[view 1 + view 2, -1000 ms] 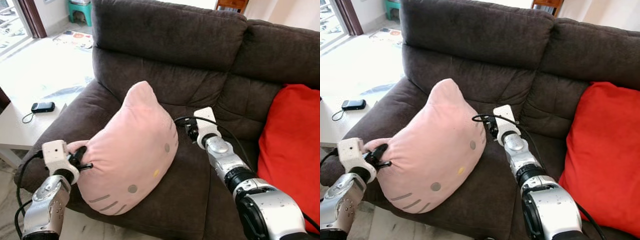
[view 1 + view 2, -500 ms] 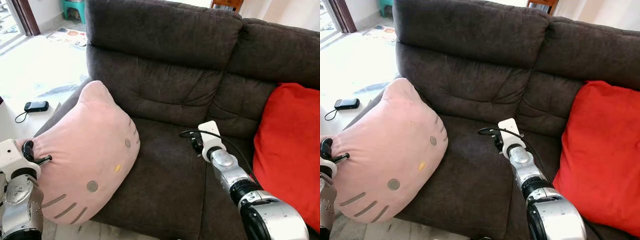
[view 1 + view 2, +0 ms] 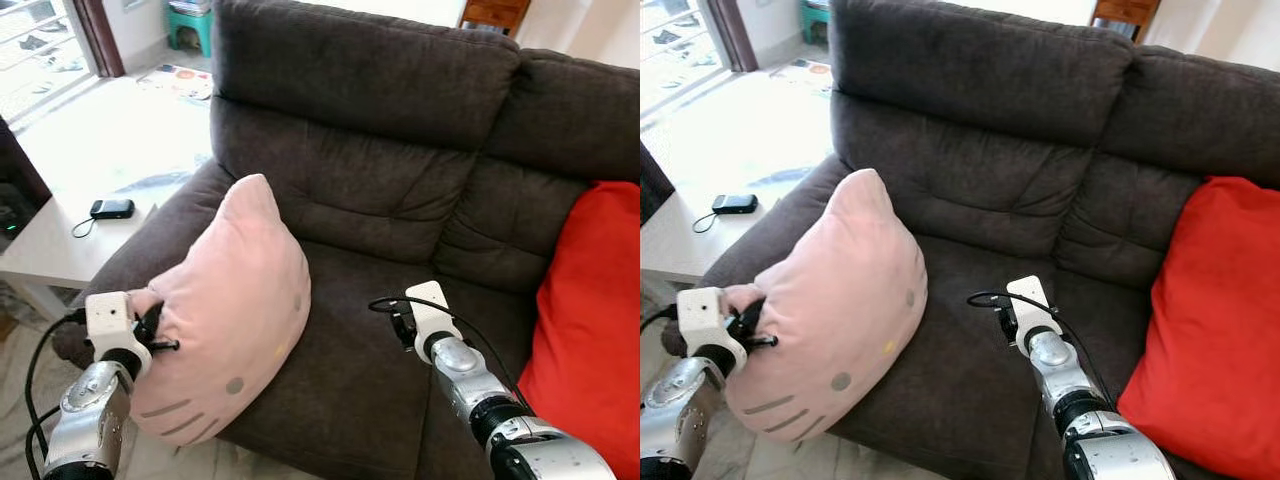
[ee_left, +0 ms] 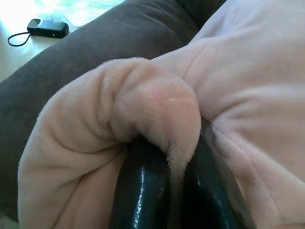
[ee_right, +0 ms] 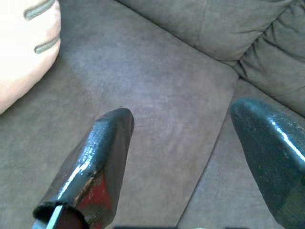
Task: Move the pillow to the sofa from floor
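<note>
A: What is the principal object, and where does it lie?

B: The pink pillow (image 3: pixel 225 320), shaped as a cat's face with grey whisker marks and small round spots, stands tilted on the dark brown sofa (image 3: pixel 370 130). It occupies the left end of the seat, leaning against the left armrest (image 3: pixel 150 240), with its lower part overhanging the seat's front edge. One pointed ear rises toward the backrest.

A: How is the pillow held?

B: The left gripper (image 3: pixel 152 330) is at the pillow's left edge, near the front corner of the armrest. In the left wrist view its two black fingers (image 4: pixel 140 191) are clenched on a bunched fold of pink plush, the fabric pinched between them.

A: And the other arm?

B: The right gripper (image 5: pixel 190 143) hovers over the middle of the seat cushion, well apart from the pillow. Its fingers are spread wide with nothing but brown upholstery between them; a corner of the pillow, bearing two whisker marks, shows beside it in the right wrist view.

A: What else is present?

B: A red cushion (image 3: pixel 1205 320) leans at the right end of the sofa. Beyond the left armrest stands a white side table (image 3: pixel 50 250) carrying a small black device (image 3: pixel 111 209) with a cord.
</note>
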